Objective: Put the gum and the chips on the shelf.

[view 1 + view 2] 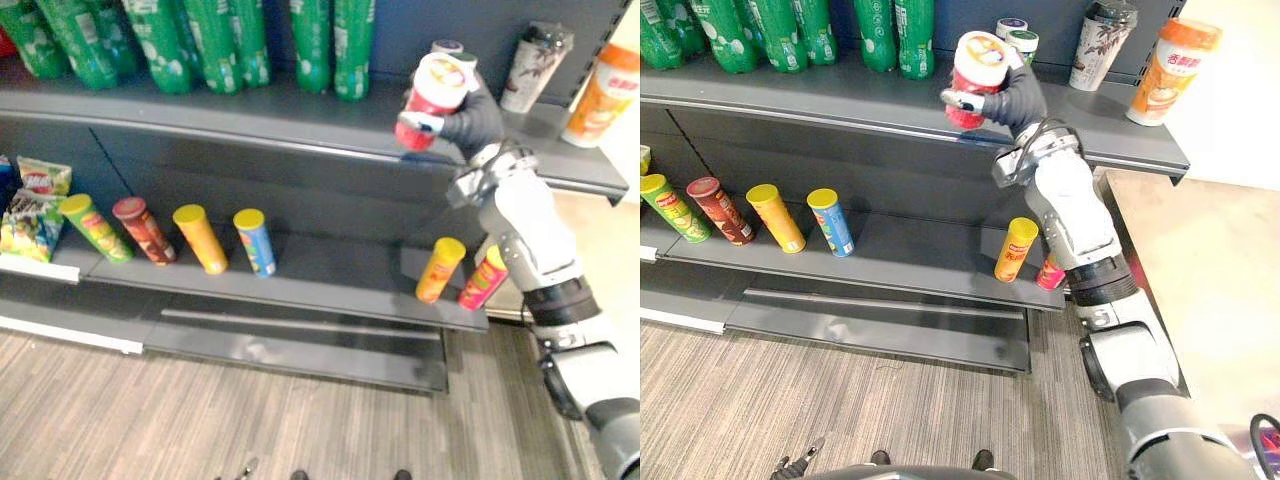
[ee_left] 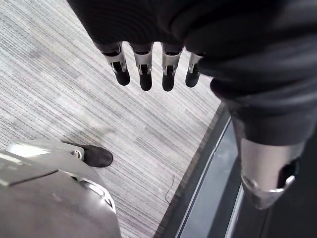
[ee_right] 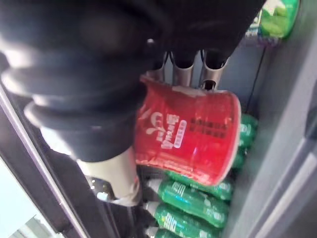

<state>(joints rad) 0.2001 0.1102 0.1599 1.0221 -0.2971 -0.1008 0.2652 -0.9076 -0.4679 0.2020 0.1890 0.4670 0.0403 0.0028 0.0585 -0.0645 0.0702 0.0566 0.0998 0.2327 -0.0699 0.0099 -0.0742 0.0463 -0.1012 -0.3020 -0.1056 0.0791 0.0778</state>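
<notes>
Right wrist view: red lidded cup [image 3: 193, 134] is clamped in the right hand [image 1: 468, 120], fingers [image 3: 184, 74] curled round one side and thumb on the other, firm wrap. It looks like the gum tub, though I can't confirm that from the label. From where I stand the cup is raised at the front lip of the upper shelf [image 1: 250, 115], tilted, lid towards us and base down over the edge. I can't tell whether the base touches the shelf yet.

Chips: a row of chip cans [image 1: 200, 238] stands upright on the lower shelf [image 1: 330, 270], plus a yellow can [image 1: 440, 268] and a pink can [image 1: 483, 278] at its right end. I can't tell which one is the task's.

Left hand [image 2: 144, 74] hangs over the floor, fingers straight, holding nothing.

Risks, my read:
- Letting go now: the cup is tilted and over the lip, so it likely tips off or rolls. It needs to go further in and upright first.
- Pushing in too deep: two small tubs [image 1: 1012, 27] sit just behind the hand and could get knocked over.
- Green bottles [image 1: 210, 40] are to the left, close enough to clip on a sideways swing.
- The forearm passes right by the pink can, so an elbow drop could sweep it off.
</notes>
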